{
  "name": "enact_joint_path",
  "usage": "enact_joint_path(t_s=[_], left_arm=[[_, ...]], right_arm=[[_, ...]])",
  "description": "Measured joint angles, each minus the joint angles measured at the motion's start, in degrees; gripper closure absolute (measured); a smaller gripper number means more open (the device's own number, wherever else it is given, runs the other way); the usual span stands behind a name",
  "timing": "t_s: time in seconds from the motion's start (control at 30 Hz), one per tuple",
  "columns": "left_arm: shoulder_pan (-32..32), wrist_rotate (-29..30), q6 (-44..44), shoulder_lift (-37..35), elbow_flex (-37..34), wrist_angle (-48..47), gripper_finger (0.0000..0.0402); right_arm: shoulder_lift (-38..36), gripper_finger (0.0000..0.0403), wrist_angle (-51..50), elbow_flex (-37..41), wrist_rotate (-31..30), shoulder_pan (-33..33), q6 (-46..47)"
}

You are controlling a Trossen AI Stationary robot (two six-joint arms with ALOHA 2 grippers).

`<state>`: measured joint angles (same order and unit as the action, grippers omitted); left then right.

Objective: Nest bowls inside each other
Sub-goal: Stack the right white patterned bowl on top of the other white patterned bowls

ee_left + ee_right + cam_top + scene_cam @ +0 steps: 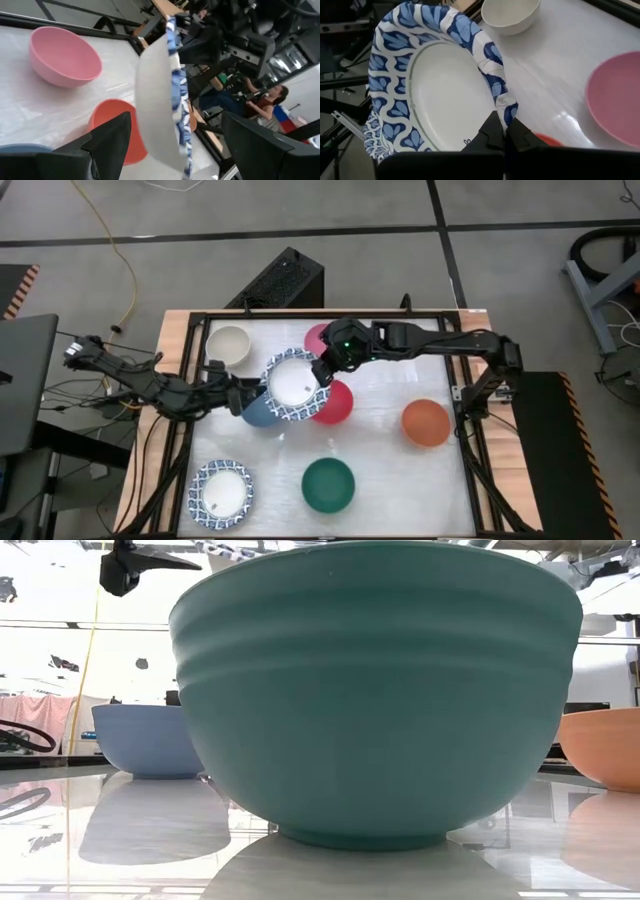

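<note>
From above, my right gripper (322,373) is pinched on the rim of a patterned bowl (292,385), over the blue bowl (258,412) and red bowl (336,402); the left gripper (246,395) gapes beside it. Low down, the green bowl (375,690) fills my view. My right wrist shows fingers (496,132) clamping the rim.

Eight bowls visible from above: blue-rimmed white bowl (293,384) at centre, lifted and tilted over blue bowl (262,410) and red bowl (335,404); pink (320,337) above; cream (229,346) upper left; orange (426,422) right; green (328,485) bottom centre; second patterned bowl (223,491) lower left.
</note>
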<state>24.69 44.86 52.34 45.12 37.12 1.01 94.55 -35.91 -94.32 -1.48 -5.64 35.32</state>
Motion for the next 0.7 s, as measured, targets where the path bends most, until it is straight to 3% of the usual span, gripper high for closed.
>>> enact_joint_path(t_s=[0.23,0.37,0.5,0.7], left_arm=[[-2.54,-3.77,-0.65,2.53,0.02,1.89,0.0107],[-3.15,-4.07,0.87,2.54,0.02,0.52,0.0129],[-3.19,-3.49,2.43,2.24,0.01,-1.52,0.0183],[-3.92,-2.91,6.69,2.30,0.02,-5.57,0.0297]], right_arm=[[2.31,0.0401,4.84,0.04,0.68,-0.64,-0.73],[2.29,0.0401,3.90,0.04,0.89,-0.55,-0.87],[2.26,0.0400,3.56,0.07,1.33,-0.58,-0.86],[2.20,0.0396,3.29,0.07,1.40,-0.51,-0.86]])
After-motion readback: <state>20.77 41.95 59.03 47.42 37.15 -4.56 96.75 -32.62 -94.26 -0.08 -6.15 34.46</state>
